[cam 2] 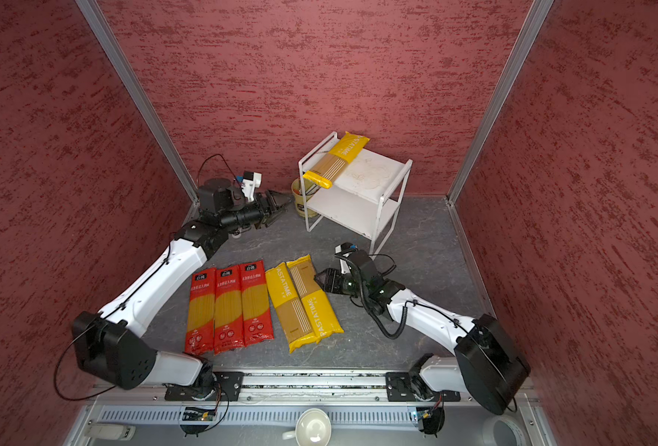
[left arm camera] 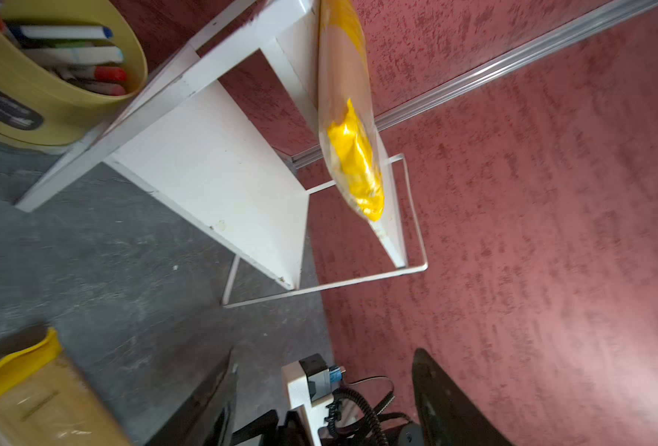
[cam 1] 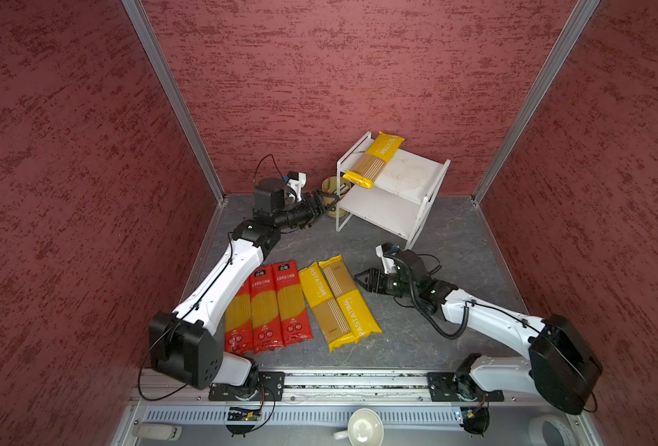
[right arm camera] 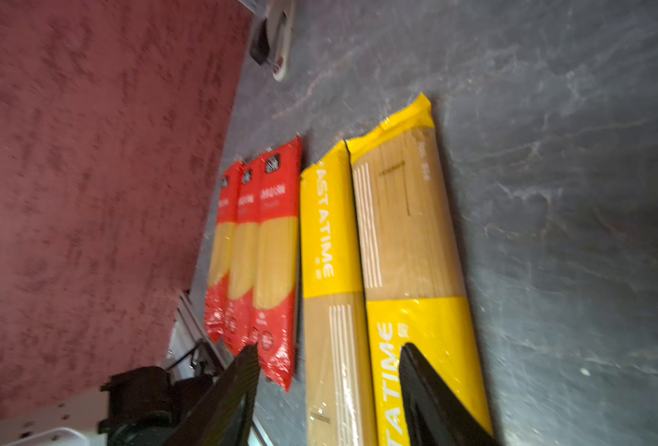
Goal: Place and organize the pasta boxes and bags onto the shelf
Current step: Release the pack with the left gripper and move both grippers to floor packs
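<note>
Left gripper (cam 2: 281, 201) jaws apart, empty, just short of the shelf (cam 1: 416, 170). Shelved yellow pack (cam 1: 377, 158) lies ahead of it on top, near end overhanging. Right gripper (cam 1: 359, 277) also spread, holding nothing, tips at the nearest yellow pack (cam 1: 352, 305) on the table (cam 1: 454, 239). Suggest pinching across its width near mid-length so it won't sag, then laying it parallel beside the shelved one.

In a top view the left arm (cam 1: 219, 285) covers the far end of the leftmost red pack (cam 1: 238, 316). The shelf (cam 1: 381, 210) and left pincer (cam 1: 333, 202) mask part of the pen cup (cam 1: 333, 184). The picture's bottom edge cuts off a mug (cam 1: 362, 426).
</note>
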